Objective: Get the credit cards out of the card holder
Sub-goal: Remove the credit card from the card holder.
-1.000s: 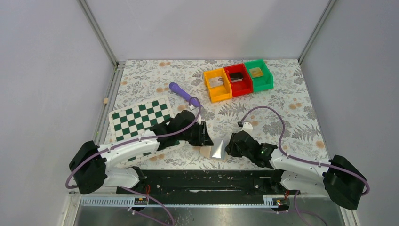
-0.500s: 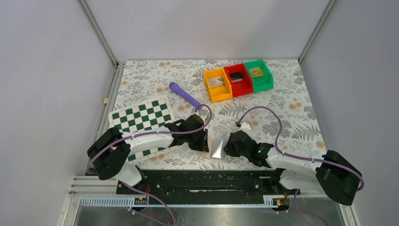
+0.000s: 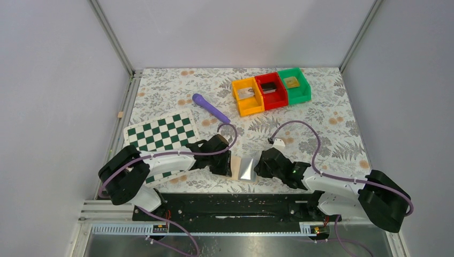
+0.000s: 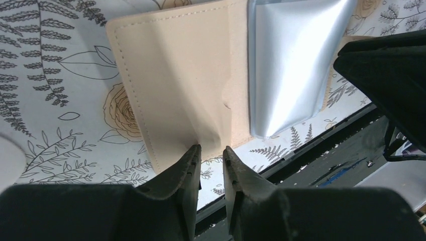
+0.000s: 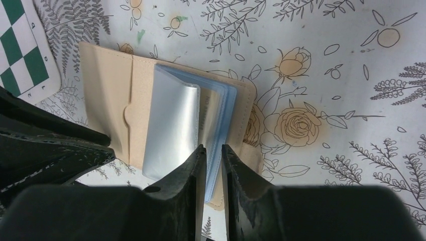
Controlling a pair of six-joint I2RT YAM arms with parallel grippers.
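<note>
**Card holder open at the near edge, one gripper on each side**

The card holder [image 3: 236, 165] lies opened out on the floral table [image 3: 332, 123]. It sits close to the near edge, just ahead of my bases and between my two grippers.

- **Left half:** a plain tan flap [image 4: 171, 75] with a curved slot cut into it.
- **Right half:** a silvery sleeve [image 5: 173, 125] stands tilted up off a stack of light blue panels [image 5: 223, 108].
- **Cards:** I can't tell cards from sleeves in that stack.

**Left gripper** [image 4: 211, 152]: the jaws are nearly together, over the near edge of the tan flap. A crease in the material runs straight into the gap.

**Right gripper** [image 5: 214, 150]: the jaws are also down to a narrow slot. The tips sit over the near end of the blue panels, just beside the raised sleeve. Blue shows in the gap, but I can't tell whether the pads are clamping it or hanging above it.

**Around it:**
- The green-and-white checkered board [image 3: 160, 134] is just left of the holder. My left arm lies across its near part.
- A purple stick-shaped tool [image 3: 210, 107] lies beyond the board, toward the middle of the table.
- An orange bin [image 3: 247, 96], a red bin [image 3: 271, 91] and a green bin [image 3: 294, 84] touch in a row at the far side. Each holds something too small to identify.
</note>
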